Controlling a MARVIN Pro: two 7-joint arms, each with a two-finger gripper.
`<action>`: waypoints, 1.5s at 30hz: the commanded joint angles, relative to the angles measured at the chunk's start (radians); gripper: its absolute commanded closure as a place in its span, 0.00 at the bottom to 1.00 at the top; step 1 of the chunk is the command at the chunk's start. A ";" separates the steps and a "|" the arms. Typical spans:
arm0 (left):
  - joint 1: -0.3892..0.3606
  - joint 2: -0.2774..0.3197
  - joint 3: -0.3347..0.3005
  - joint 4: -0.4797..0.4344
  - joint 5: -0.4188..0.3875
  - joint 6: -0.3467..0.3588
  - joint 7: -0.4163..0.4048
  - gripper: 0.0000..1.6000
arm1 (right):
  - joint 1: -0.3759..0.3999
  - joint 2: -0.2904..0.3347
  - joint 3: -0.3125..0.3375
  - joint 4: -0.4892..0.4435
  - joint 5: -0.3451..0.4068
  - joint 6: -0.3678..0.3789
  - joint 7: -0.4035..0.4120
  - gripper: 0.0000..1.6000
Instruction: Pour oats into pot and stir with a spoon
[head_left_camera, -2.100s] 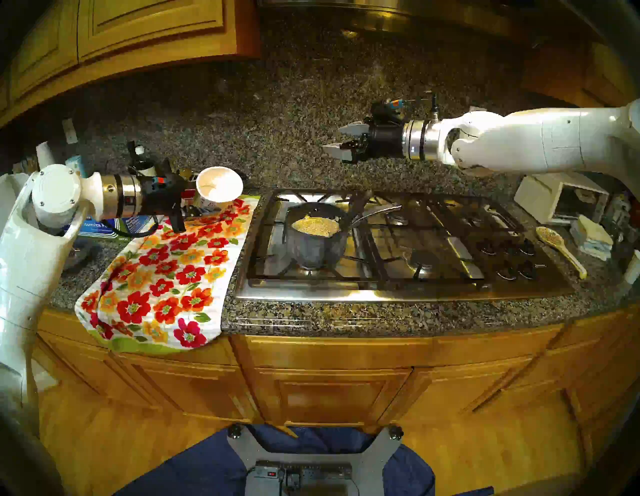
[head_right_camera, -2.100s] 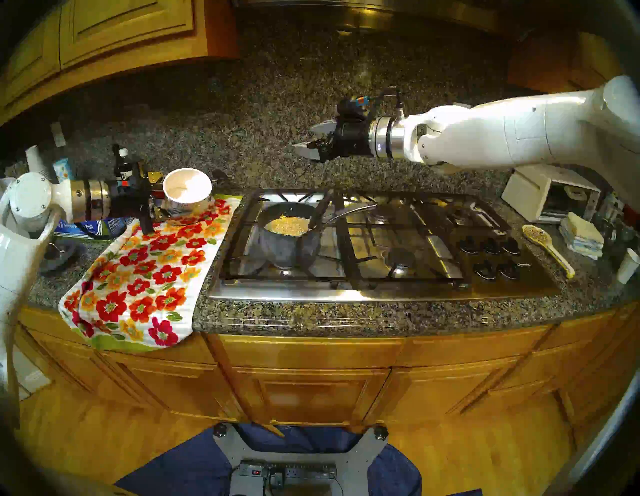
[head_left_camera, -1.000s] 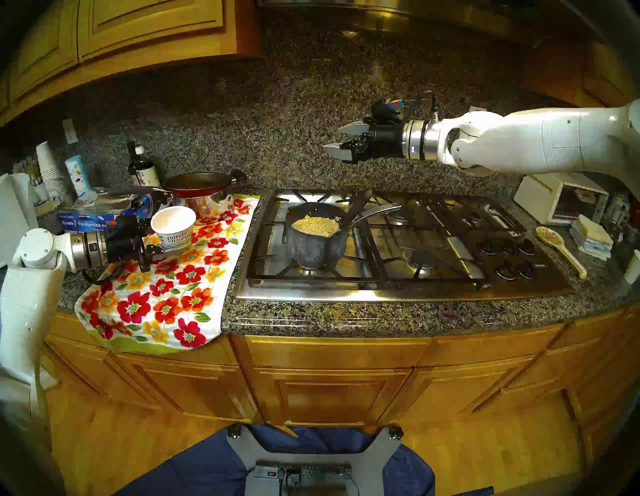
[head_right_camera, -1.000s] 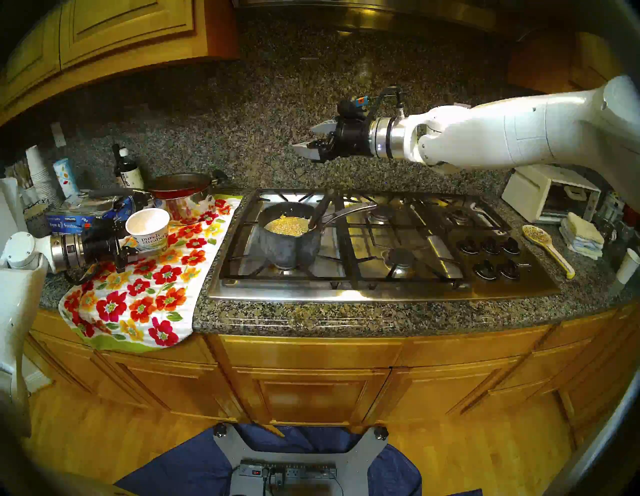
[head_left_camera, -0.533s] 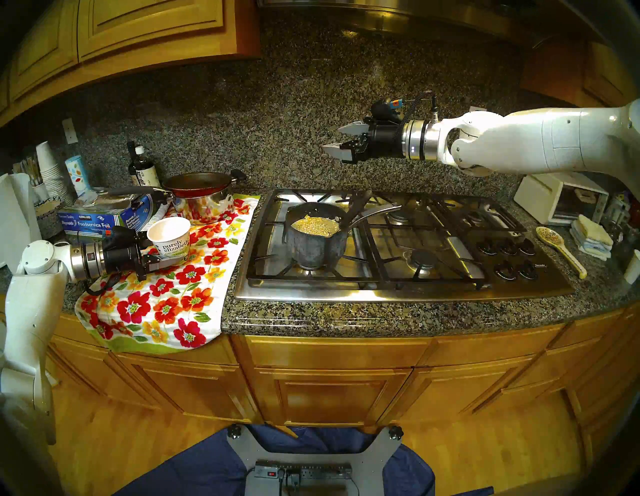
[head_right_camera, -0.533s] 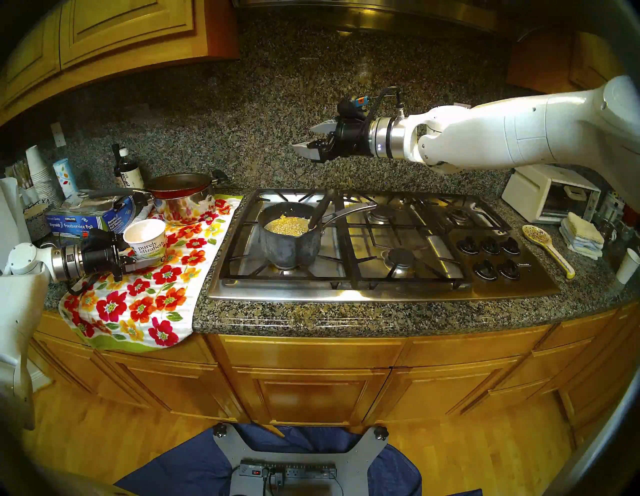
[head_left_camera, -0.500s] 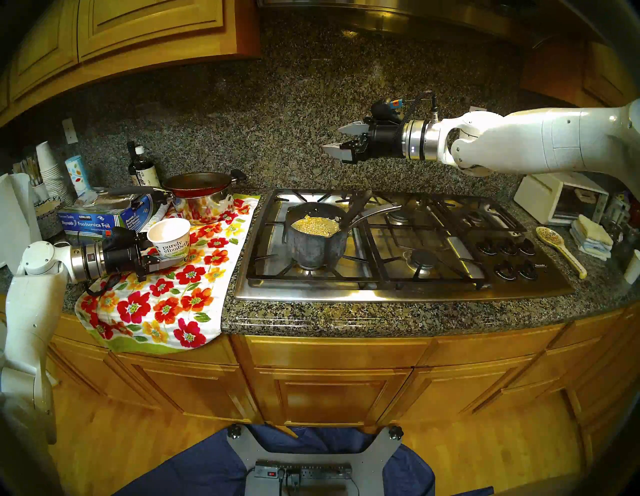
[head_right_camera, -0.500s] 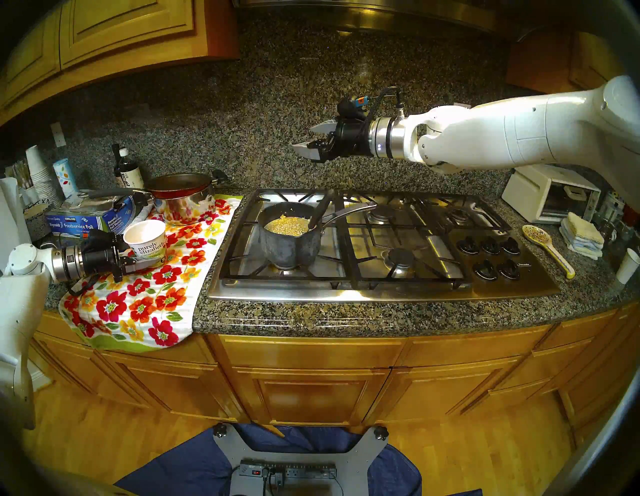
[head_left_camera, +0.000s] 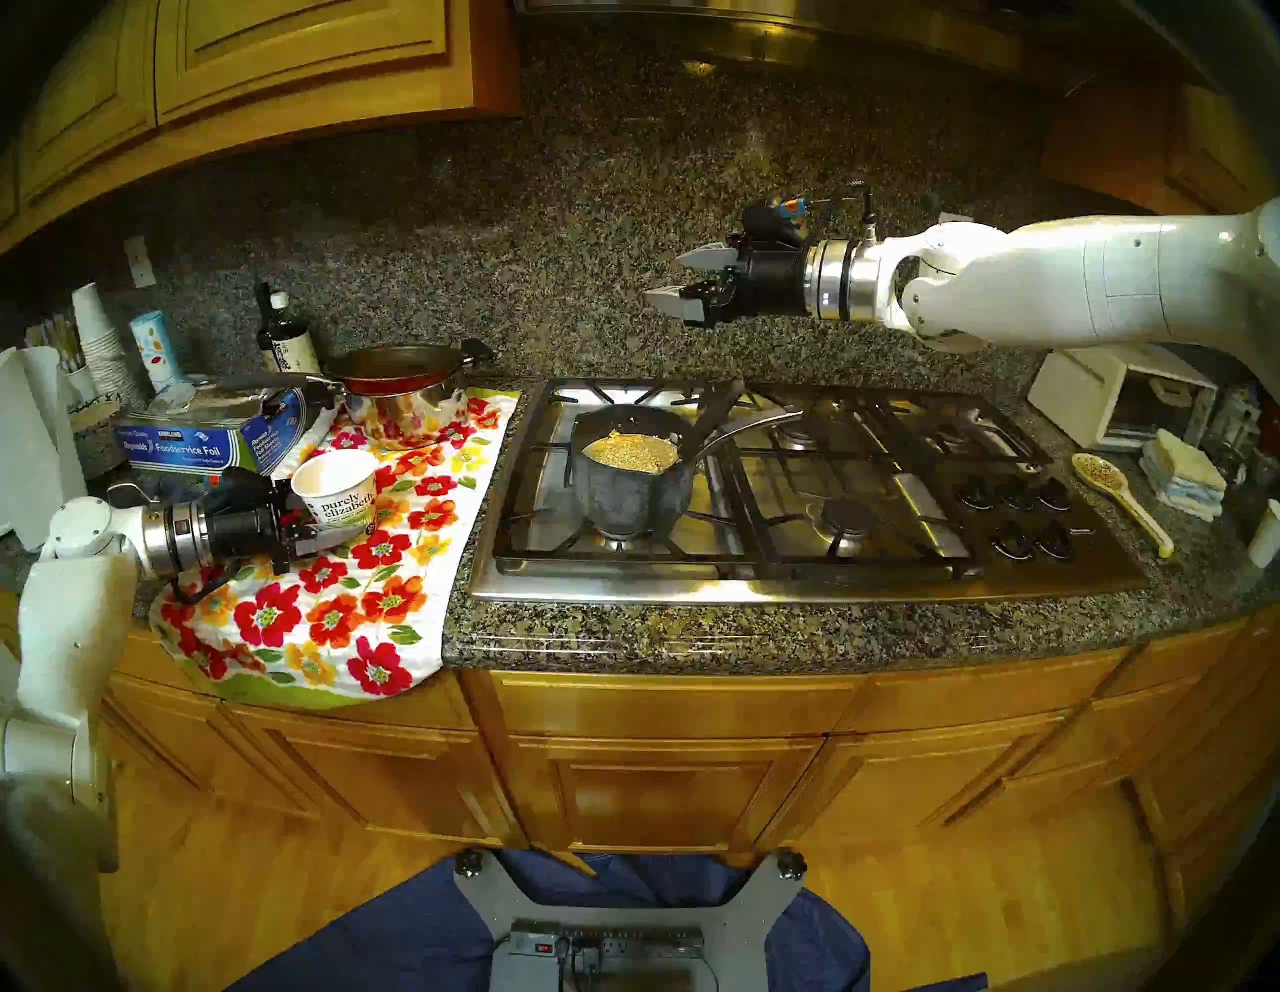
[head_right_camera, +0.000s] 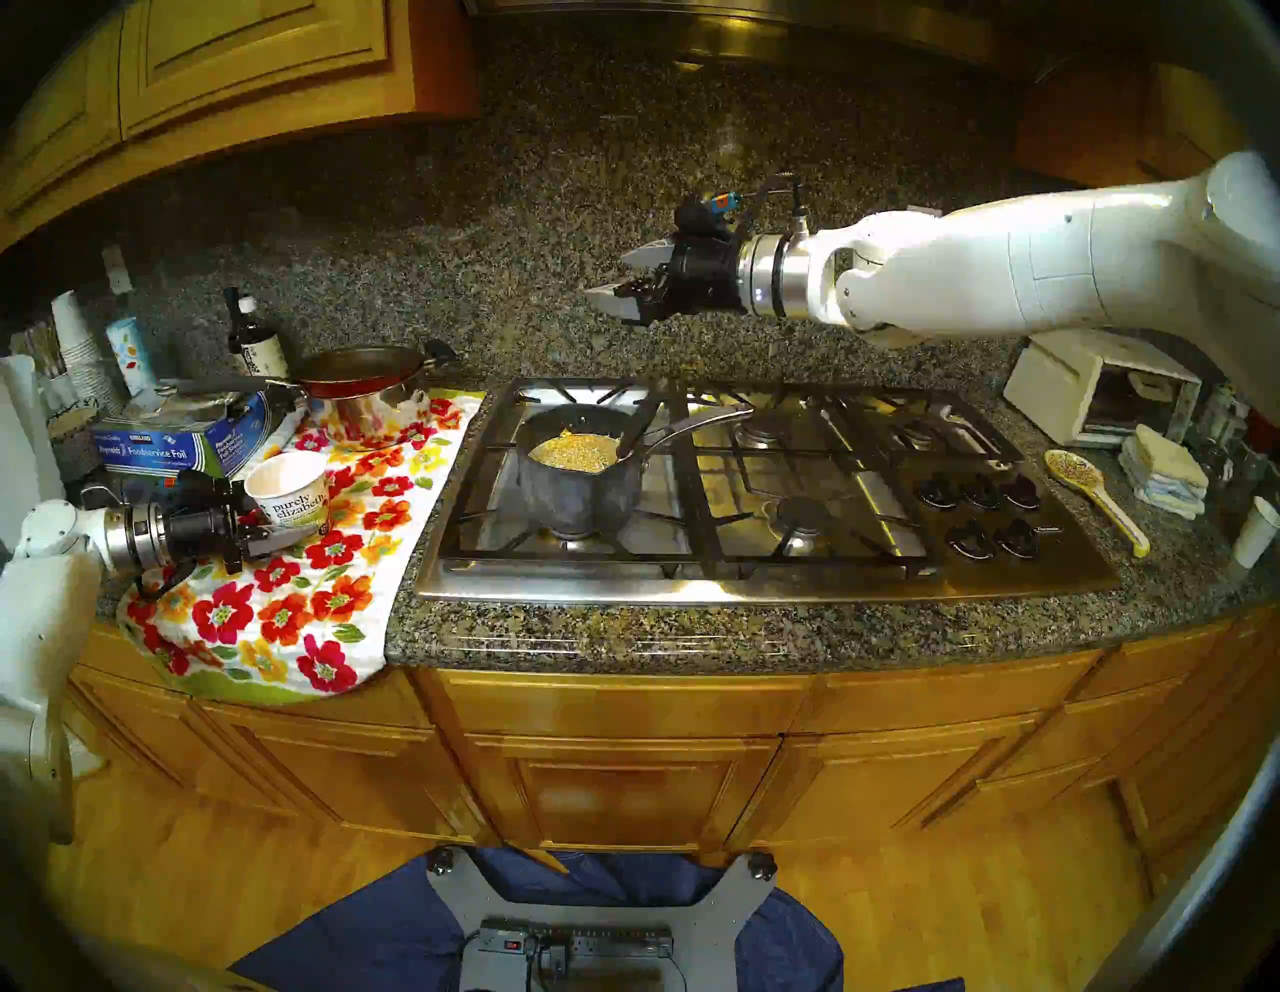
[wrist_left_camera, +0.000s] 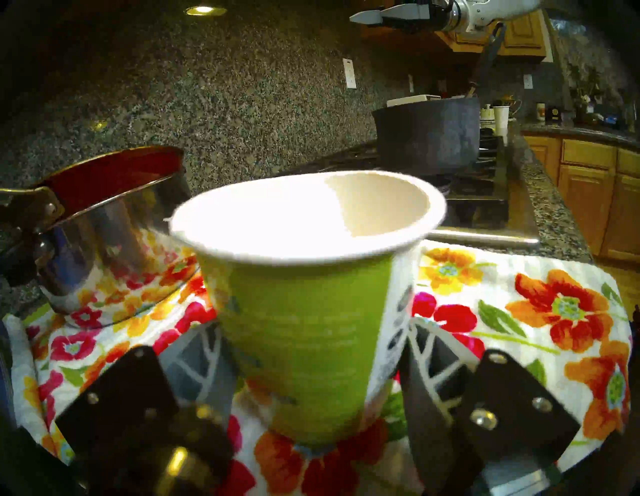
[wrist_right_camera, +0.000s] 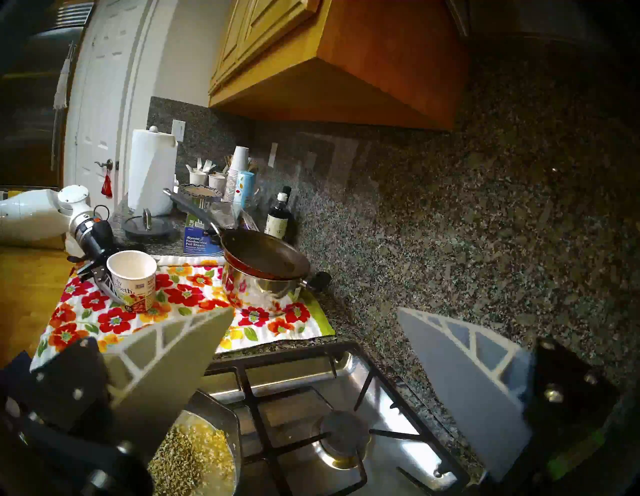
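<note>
The dark grey pot stands on the front left burner of the stove, and pale oats fill it near the rim. The dark spoon leans in the pot against its right side, handle up and to the right. My left gripper is shut on the white and green paper cup, which is upright and looks empty, low on the floral towel. In the left wrist view the fingers flank the cup. My right gripper hangs open and empty above the stove's back, over the pot.
A red frying pan sits on a shiny steel pot behind the cup. A foil box and a bottle stand at back left. At the right are a cream spoon and a toaster oven.
My left arm has brought the cup from tilted and high near the stove down and leftward to the towel, turning it upright. The right arm has not moved.
</note>
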 joint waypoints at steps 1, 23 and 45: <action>-0.041 0.021 -0.013 -0.015 -0.020 -0.031 0.001 0.03 | 0.037 -0.001 0.021 0.013 0.004 -0.004 0.001 0.00; 0.074 0.079 -0.043 -0.079 -0.070 -0.090 0.001 0.00 | 0.037 -0.001 0.021 0.013 0.004 -0.004 0.001 0.00; 0.001 0.117 -0.008 0.066 -0.024 -0.164 0.001 0.00 | 0.037 -0.001 0.021 0.013 0.004 -0.004 0.001 0.00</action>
